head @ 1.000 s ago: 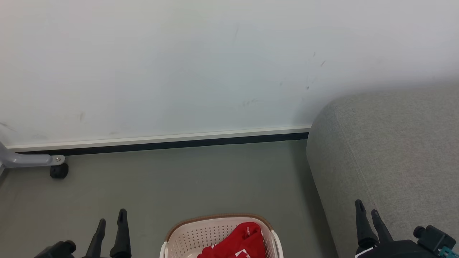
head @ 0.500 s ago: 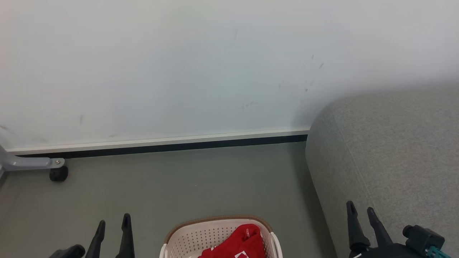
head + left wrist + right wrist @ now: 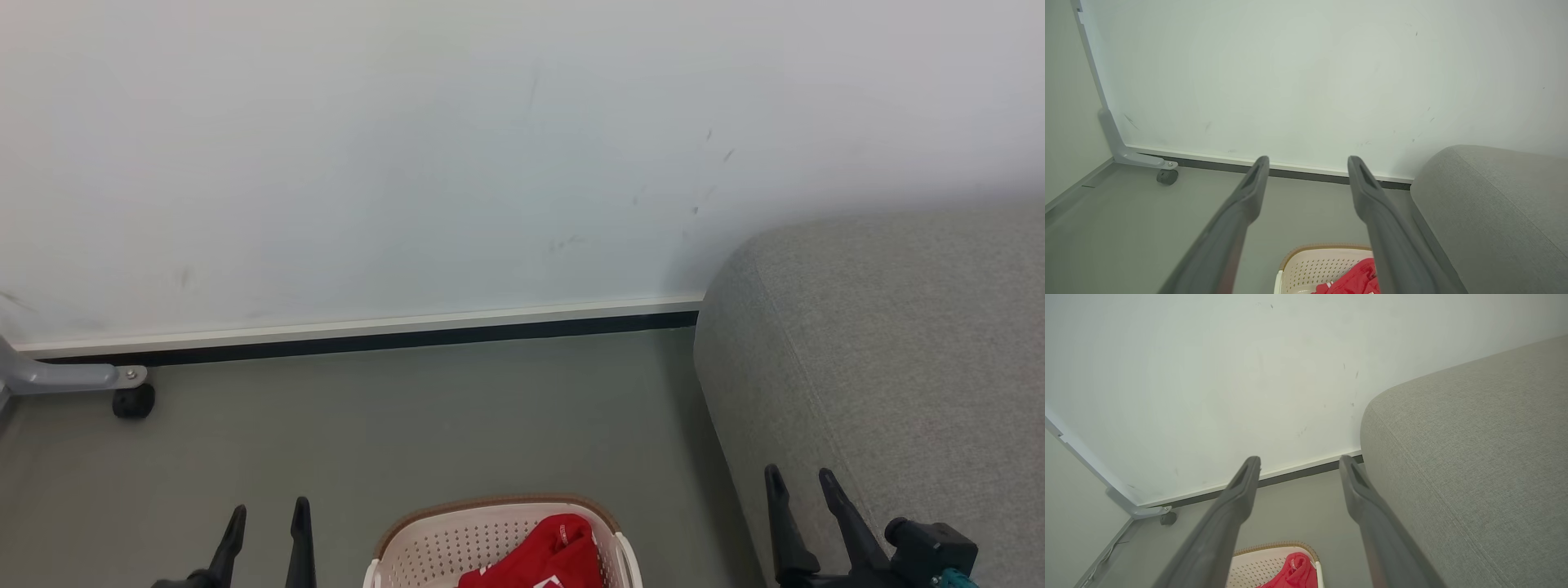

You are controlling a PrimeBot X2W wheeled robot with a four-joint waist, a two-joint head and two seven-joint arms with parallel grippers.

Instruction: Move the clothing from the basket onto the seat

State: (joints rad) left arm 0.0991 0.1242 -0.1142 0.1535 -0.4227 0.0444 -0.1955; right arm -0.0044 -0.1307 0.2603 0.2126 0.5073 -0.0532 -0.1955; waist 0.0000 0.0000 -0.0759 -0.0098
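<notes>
The red clothing (image 3: 547, 555) lies bunched in the cream basket (image 3: 424, 547) with a brown rim, at the bottom middle of the head view. The light grey seat (image 3: 890, 359) fills the right side. My left gripper (image 3: 269, 516) stands open at the lower left, over the floor to the left of the basket. My right gripper (image 3: 800, 480) stands open at the lower right, in front of the seat's side. The left wrist view shows the basket (image 3: 1310, 265) and clothing (image 3: 1359, 279) below its fingers. In the right wrist view, the clothing (image 3: 1294, 571) lies in the basket (image 3: 1253, 565) beside the seat (image 3: 1474, 449).
A white wall (image 3: 408, 163) with a dark baseboard stands behind the grey floor (image 3: 424, 416). A grey metal leg with a black caster (image 3: 133, 402) sits at the left by the wall.
The head view has shifted slightly, with the scene sliding down. Both grippers have dropped lower in the picture, and the right one has moved left. Both stay open.
</notes>
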